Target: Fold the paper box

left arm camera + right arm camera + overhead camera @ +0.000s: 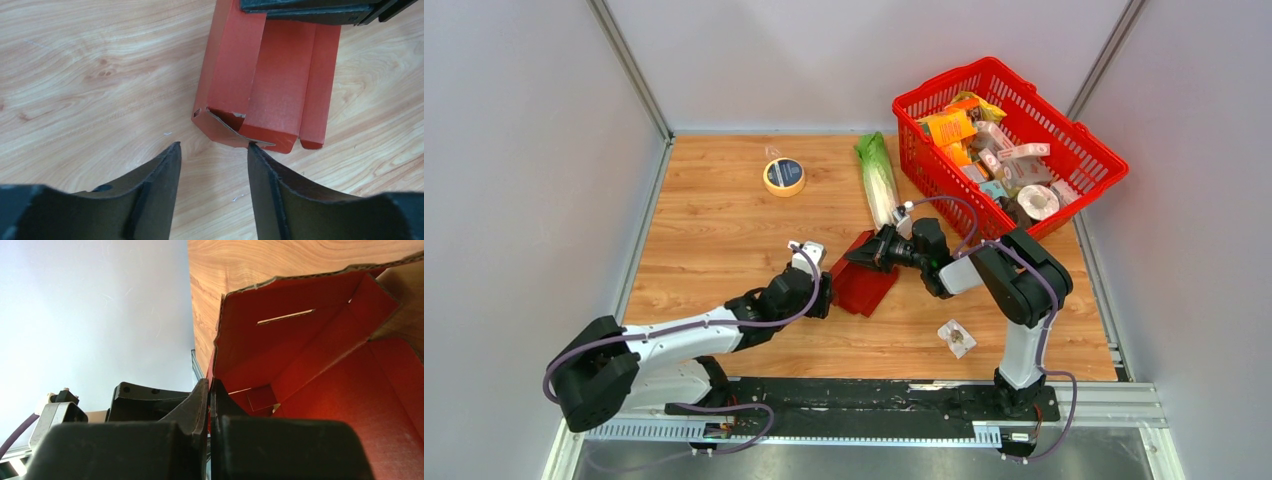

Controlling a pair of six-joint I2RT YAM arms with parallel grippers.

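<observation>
Top external view: a light-brown wooden table (714, 230) carries everything. At its far right corner sits a big red plastic mesh basket (1092, 152), filled with assorted small packages. Two black-and-white arms reach from the near edge toward the middle of the table. A long green-and-white leafy cabbage (877, 180) lies by the far edge, just beside the basket's left side. The small dark-red thin cardboard paper box (864, 285) lies about mid-table, a little nearer the near edge, between the two arms' ends. It is partly folded: the left wrist view shows long panels flat on the wood and one side panel raised, and the right wrist view shows a red inside with a thin slit in one wall. The left gripper (822, 292) sits low at the box's near-left end, its jaws wide apart with only bare wood between them and one fingertip (260, 155) right at the edge of the near flap. The right gripper (867, 250) is at the box's far end, its fingers (197, 400) pinched together on the thin edge of a raised wall. A yellow tape roll (784, 176) lies toward the far edge, left of the cabbage. A small clear packet (956, 338) lies near the near edge, by the right arm's base.
</observation>
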